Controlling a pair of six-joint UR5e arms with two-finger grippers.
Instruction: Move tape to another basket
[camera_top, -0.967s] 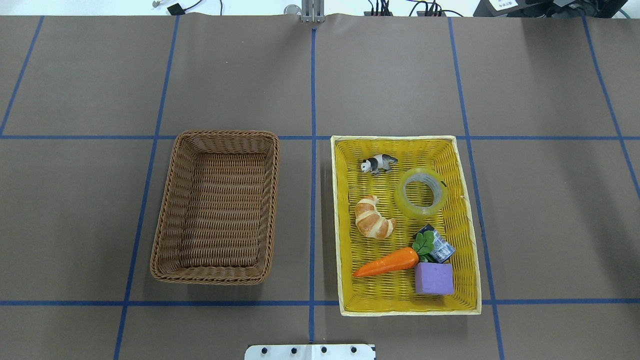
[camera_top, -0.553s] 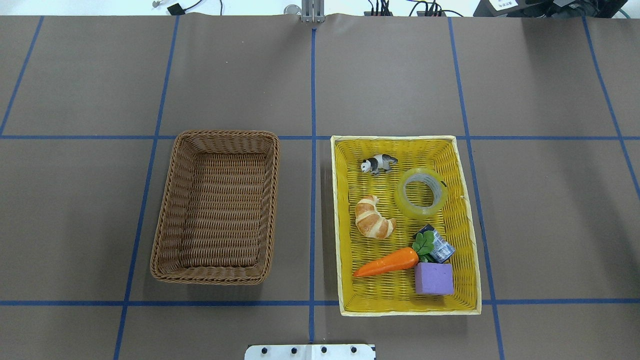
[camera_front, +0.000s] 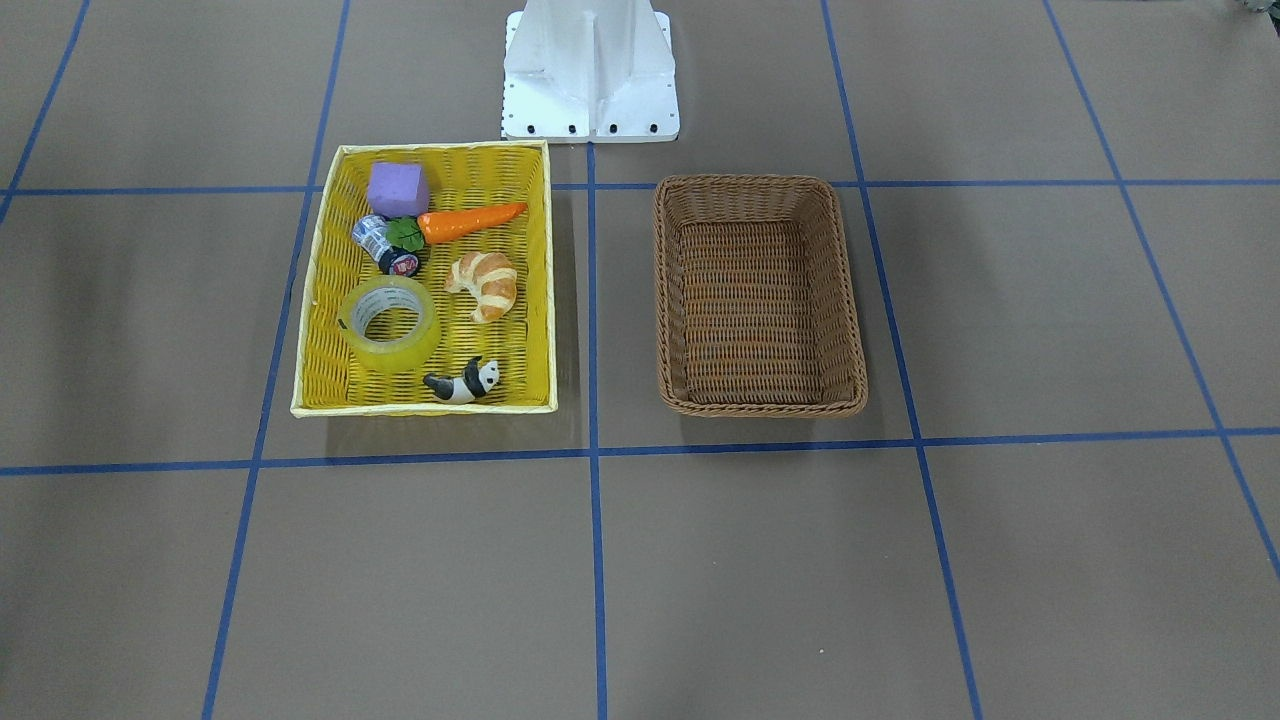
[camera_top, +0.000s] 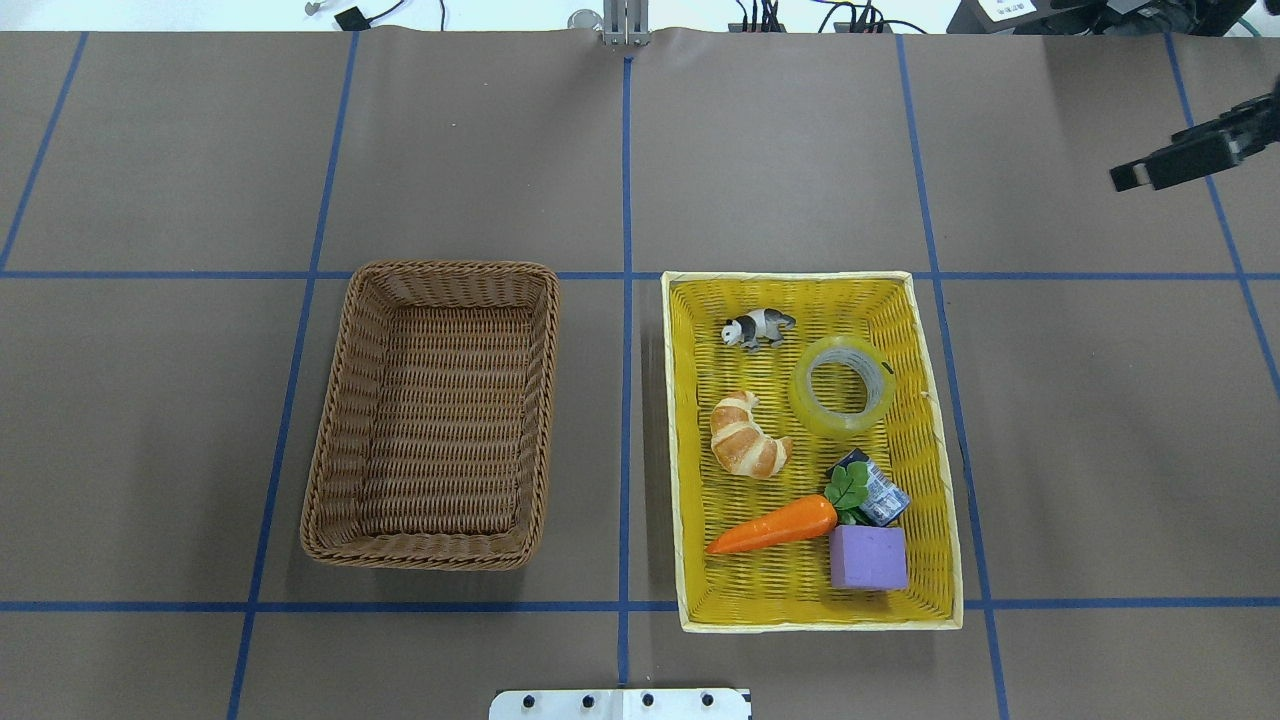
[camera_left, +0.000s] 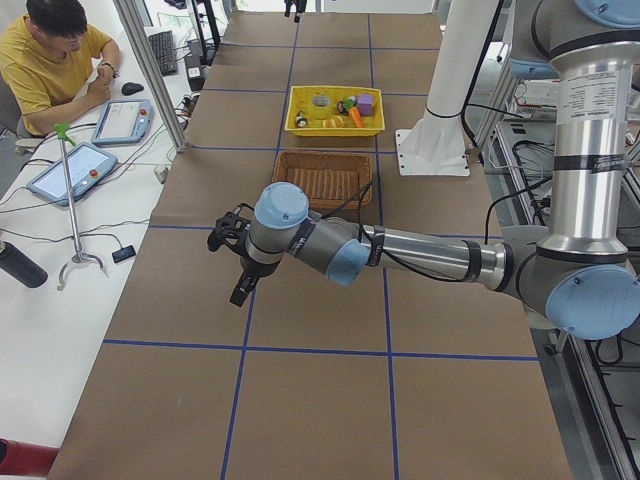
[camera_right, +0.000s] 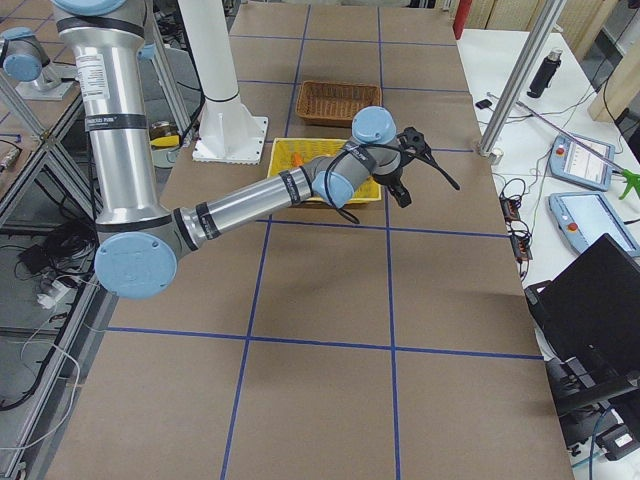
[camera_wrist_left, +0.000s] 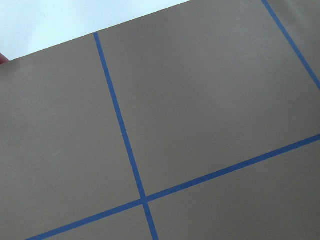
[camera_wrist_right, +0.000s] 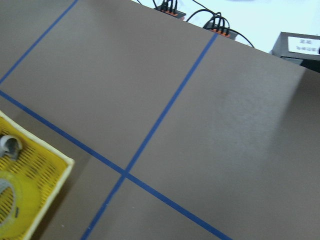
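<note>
Overhead exterior view, reading left to right. The left gripper (camera_left: 240, 285) is not showing here. It is hanging over bare table (camera_left: 300, 420) in the exterior left view, and you can tell it is spread open. The brown basket (camera_top: 452, 268) is sitting empty on the left and is ready to receive. The yellow basket (camera_top: 790, 275) is sitting just beside it on the right.

The tape (camera_top: 840, 424) is lying flat inside the yellow basket with its hole facing up. It is close to the right wall, with the panda (camera_top: 757, 327) and the bottle (camera_top: 872, 492) nearby. The right gripper (camera_top: 1135, 177) is hovering well apart at the upper right edge, and it is spread open too.

When you are approaching, you should probably be coming straight down. Aim to put one finger in the hole and one outside the band, on the side away from the wall.
</note>
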